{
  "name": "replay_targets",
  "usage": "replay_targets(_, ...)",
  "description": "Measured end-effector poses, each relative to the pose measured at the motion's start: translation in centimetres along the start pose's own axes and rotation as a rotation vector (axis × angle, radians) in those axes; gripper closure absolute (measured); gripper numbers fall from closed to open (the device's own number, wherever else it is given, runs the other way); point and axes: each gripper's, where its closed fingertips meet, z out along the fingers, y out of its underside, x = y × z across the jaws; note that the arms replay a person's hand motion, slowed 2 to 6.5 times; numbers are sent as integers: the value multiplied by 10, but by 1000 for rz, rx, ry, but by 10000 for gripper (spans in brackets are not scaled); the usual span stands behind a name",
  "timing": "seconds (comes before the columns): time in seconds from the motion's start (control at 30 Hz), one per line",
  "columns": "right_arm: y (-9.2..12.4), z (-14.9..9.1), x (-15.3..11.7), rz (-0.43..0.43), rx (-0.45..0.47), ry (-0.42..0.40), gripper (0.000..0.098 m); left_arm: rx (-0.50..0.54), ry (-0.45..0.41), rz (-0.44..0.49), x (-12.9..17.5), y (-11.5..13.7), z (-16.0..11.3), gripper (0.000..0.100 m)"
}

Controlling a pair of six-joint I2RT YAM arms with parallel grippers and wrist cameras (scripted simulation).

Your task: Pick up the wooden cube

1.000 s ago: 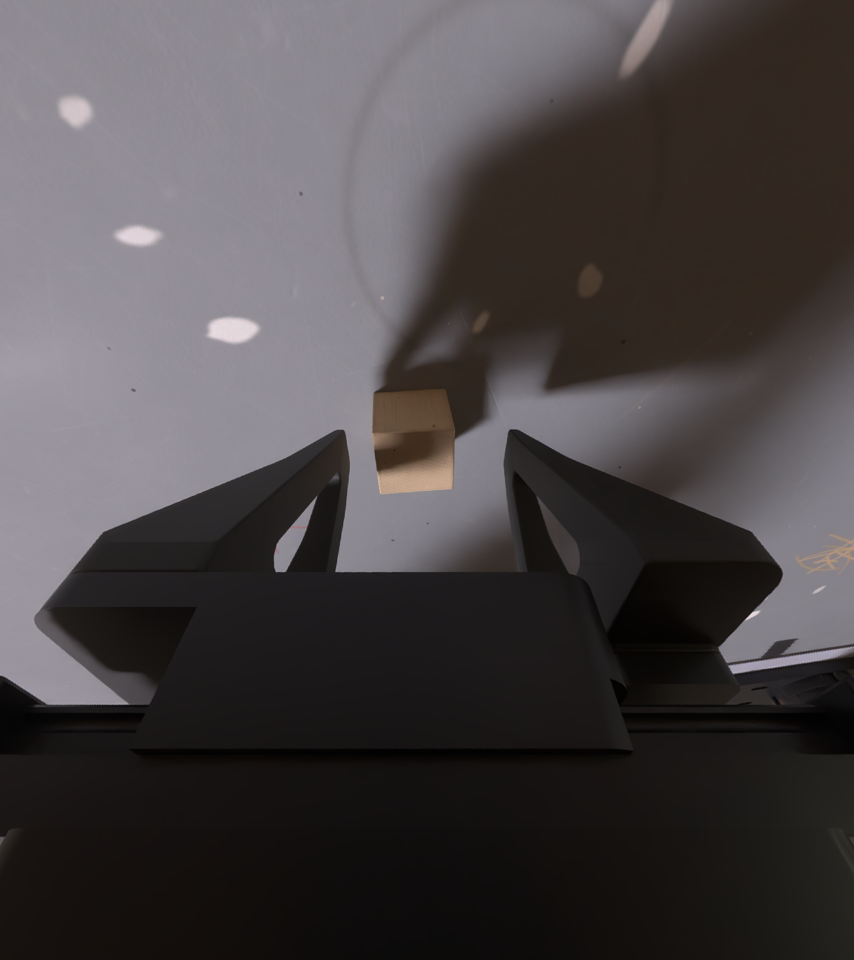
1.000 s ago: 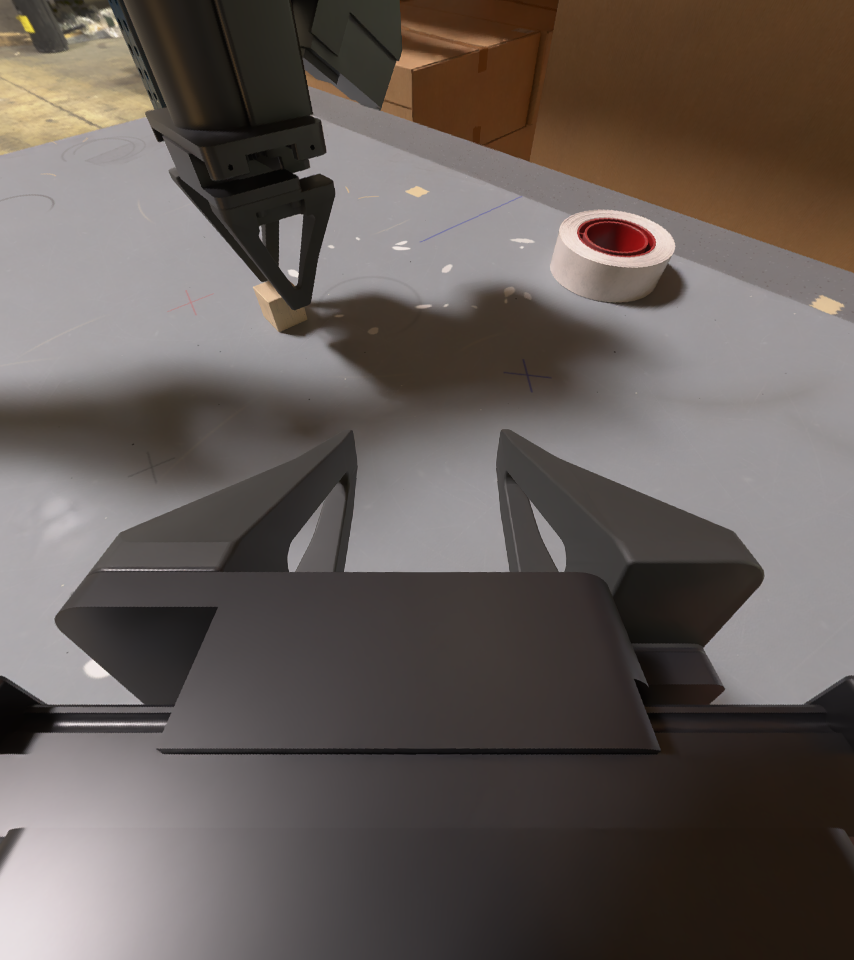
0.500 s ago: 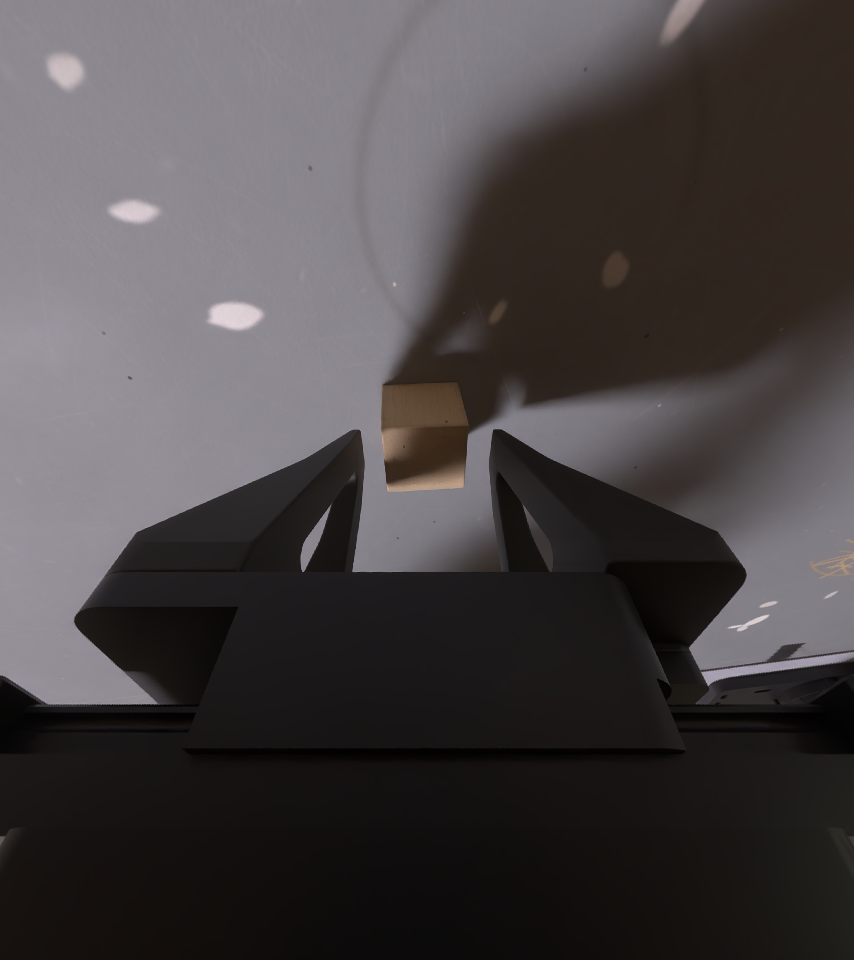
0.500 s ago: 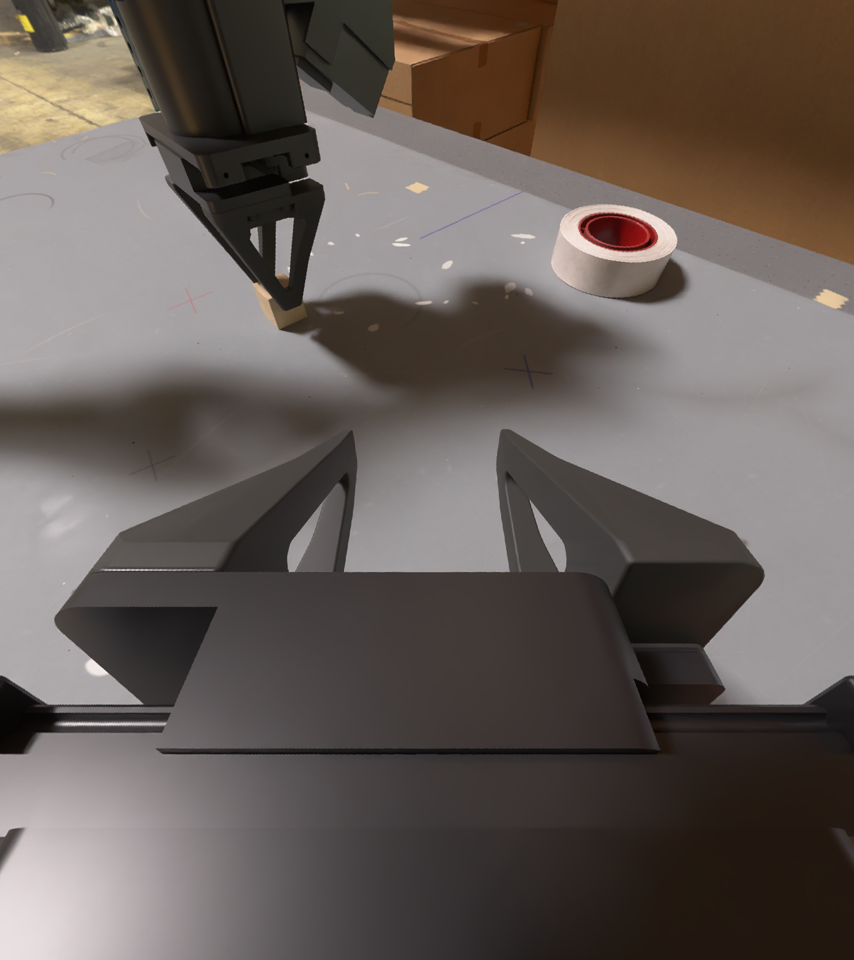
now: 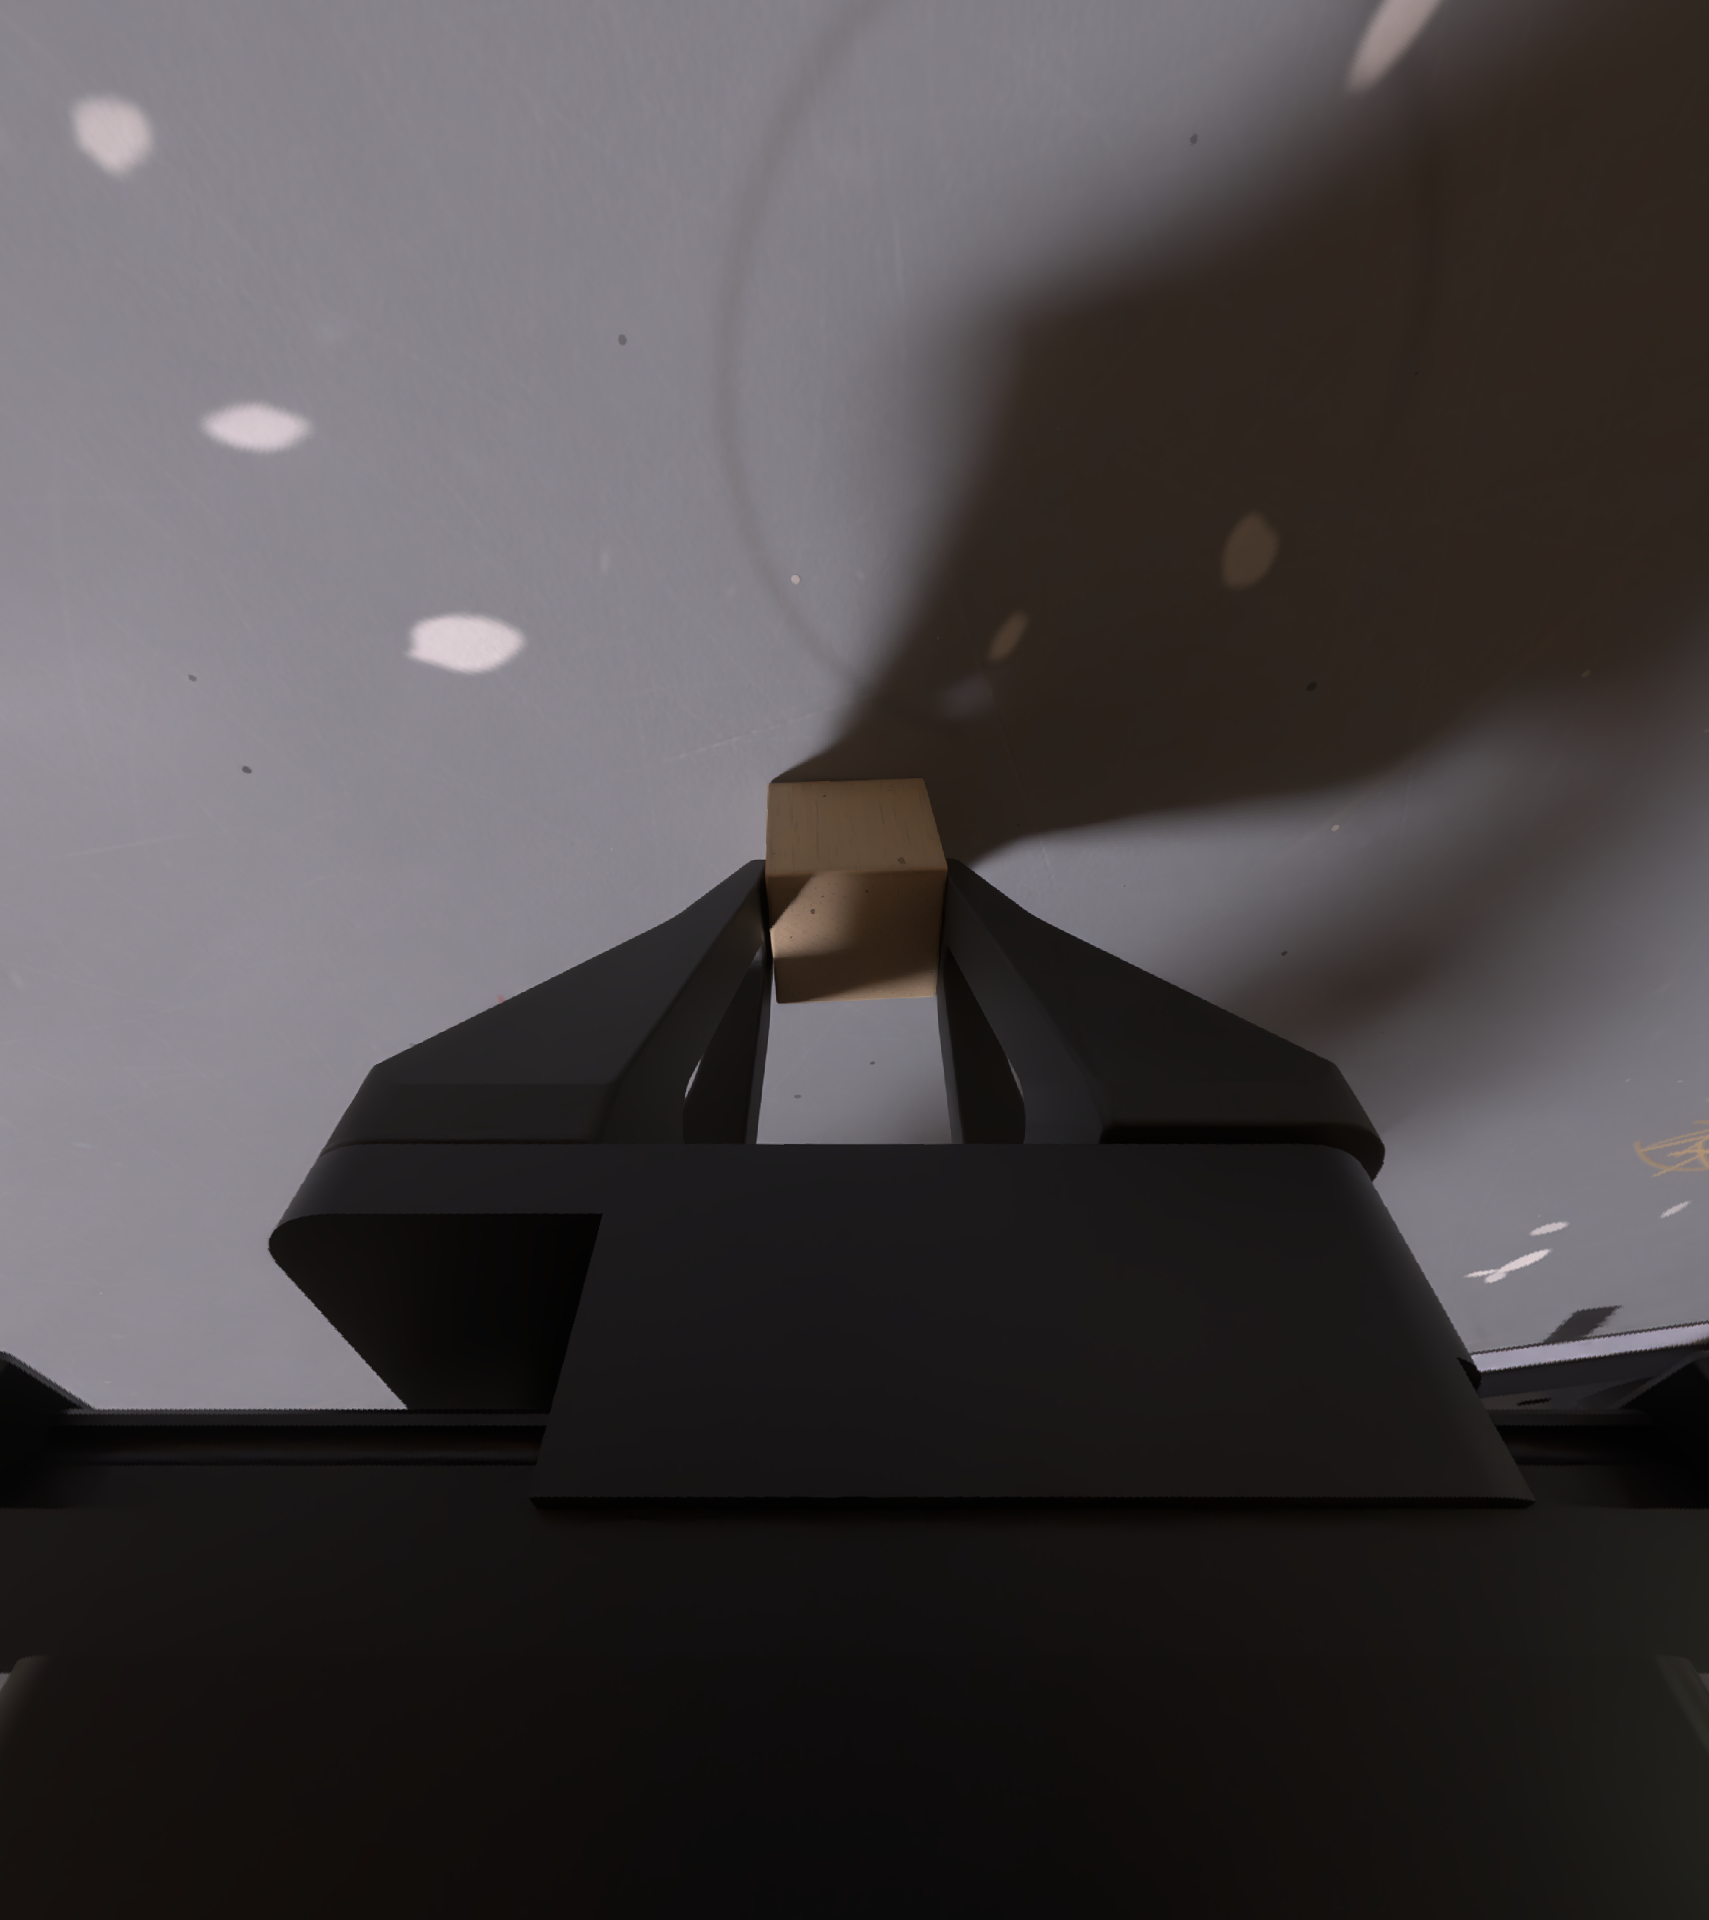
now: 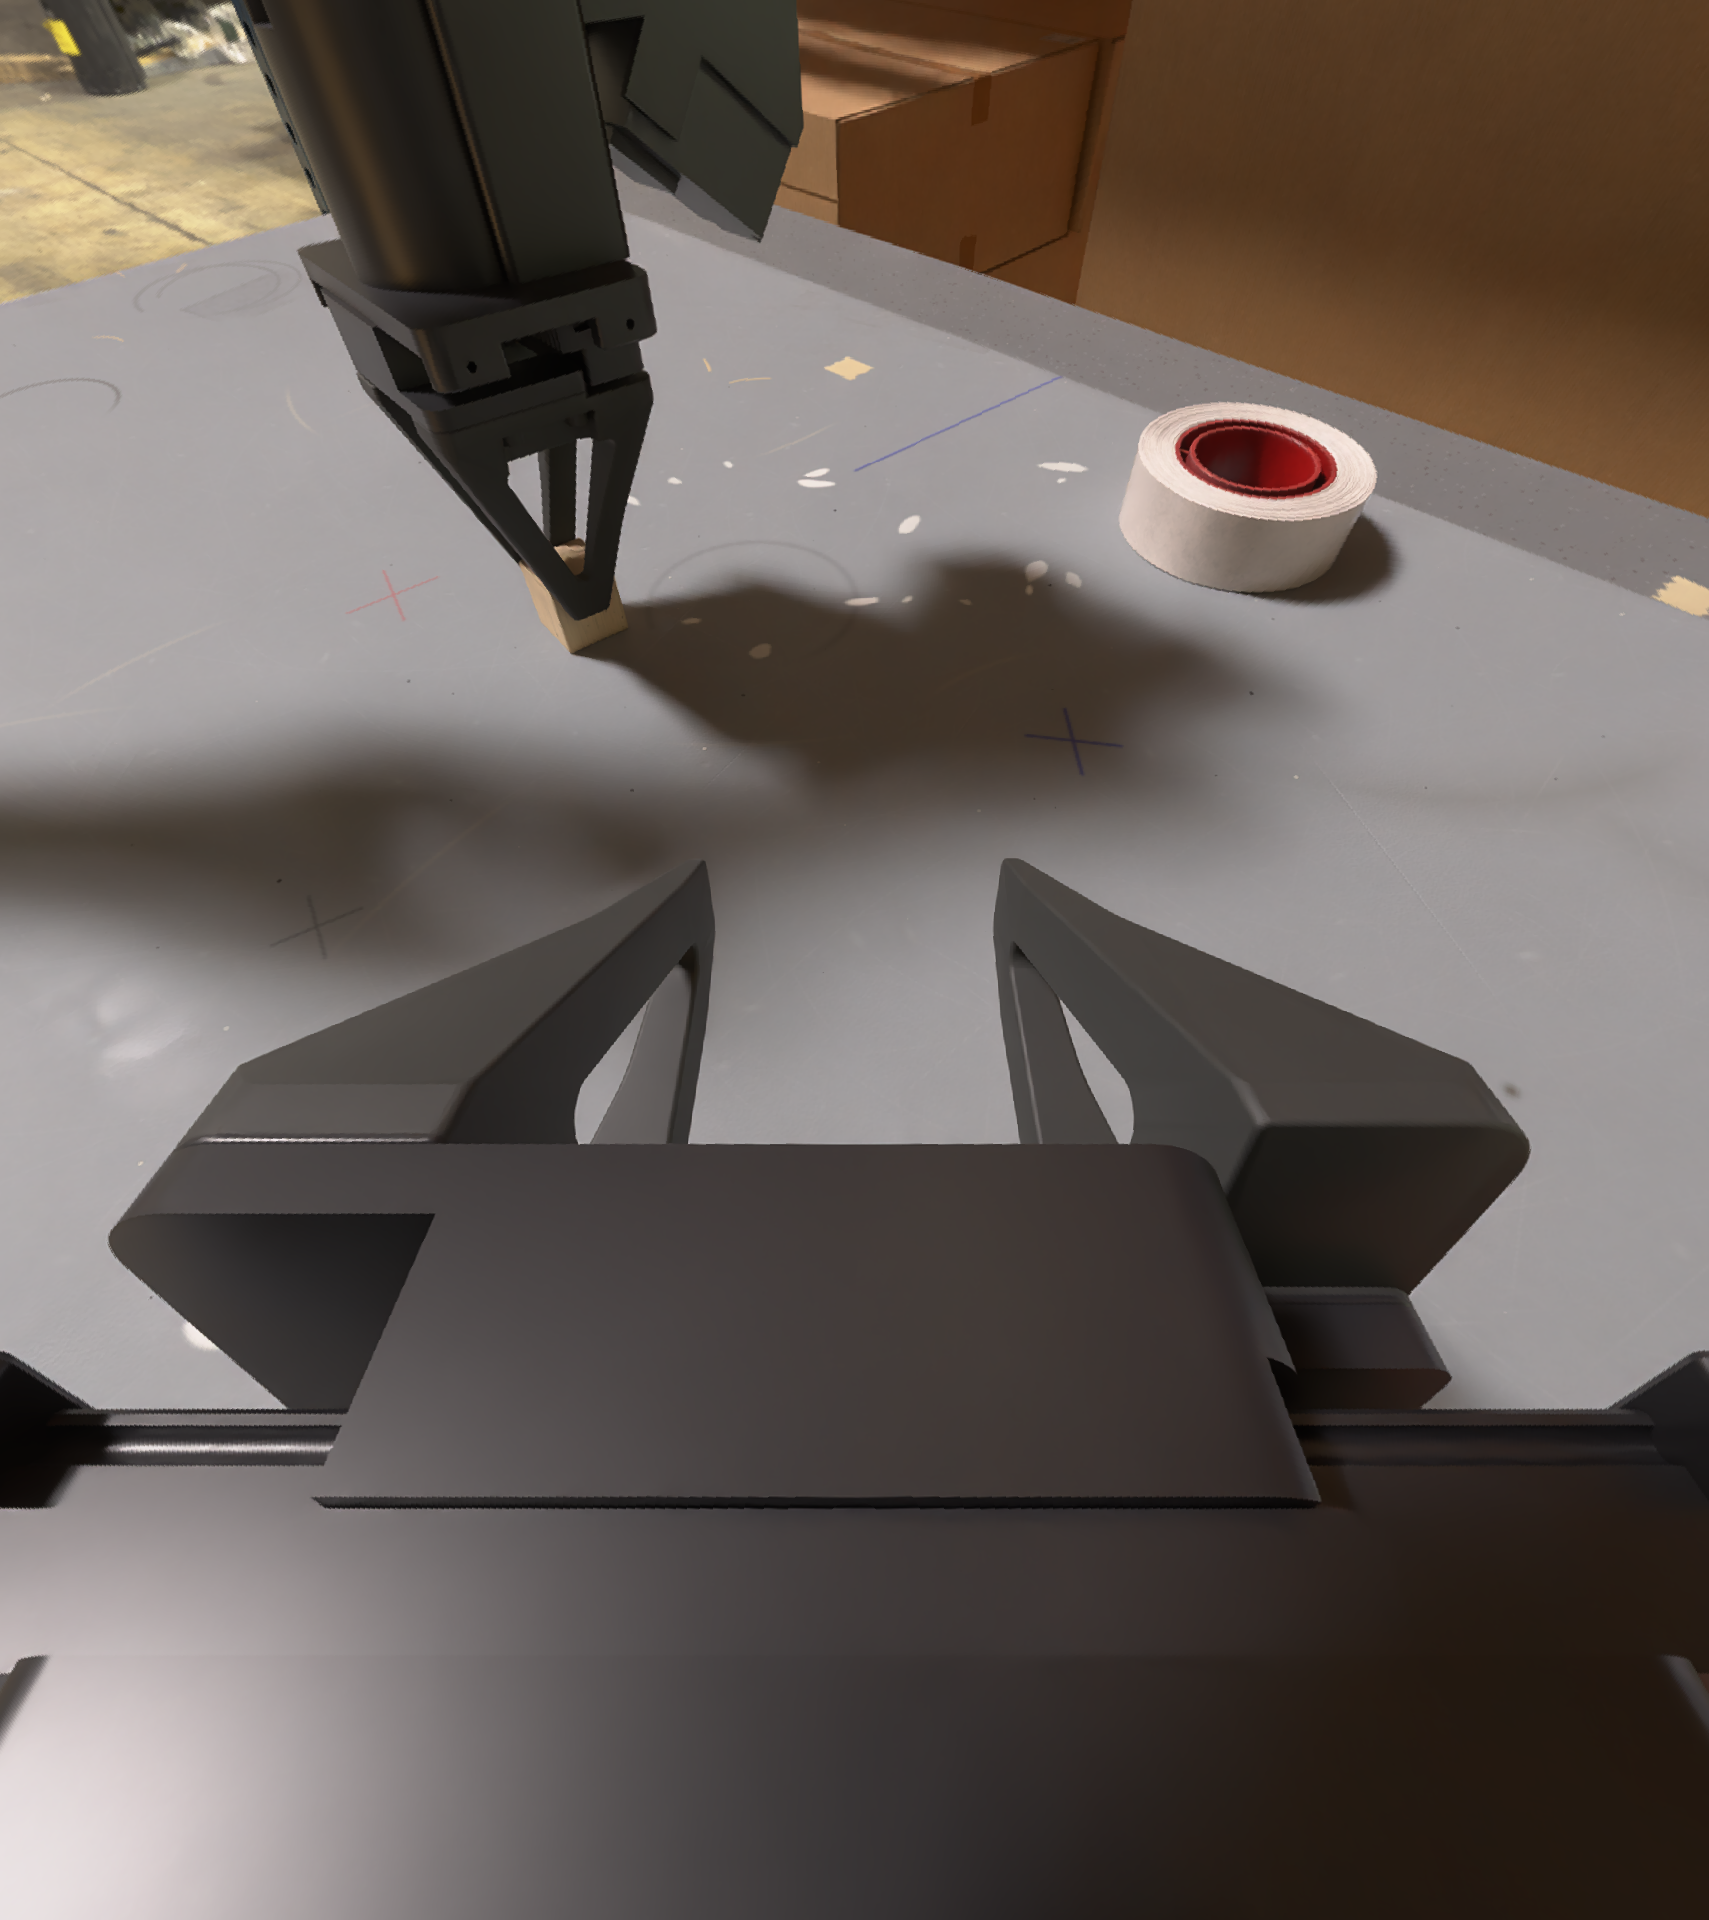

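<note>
The small light wooden cube [image 5: 852, 894] sits on the grey table between the two fingertips of my left gripper [image 5: 855, 883], which is shut on it from both sides. In the right wrist view the same cube [image 6: 580, 621] rests on the table under the left arm's black fingers [image 6: 575, 582]. My right gripper [image 6: 852, 883] is open and empty, held above the table well in front of the cube.
A white tape roll with a red core [image 6: 1247, 497] lies on the grey table [image 6: 1452, 831] at the far right. Cardboard boxes [image 6: 943, 135] stand beyond the table's far edge. The left arm [image 6: 476, 187] rises over the cube.
My left gripper's fingers have closed in from both sides until they press on the cube. The right gripper has moved slightly.
</note>
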Motion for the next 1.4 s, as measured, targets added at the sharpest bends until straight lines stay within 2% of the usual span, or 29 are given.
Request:
replay_targets(1.0,1,2,-2,-2,-6,-4,519,50,1,48,-5,1,-2,739)
replay_targets(1.4,2,2,-2,-4,-7,-4,519,187,39,118,-1,-11,-20,739)
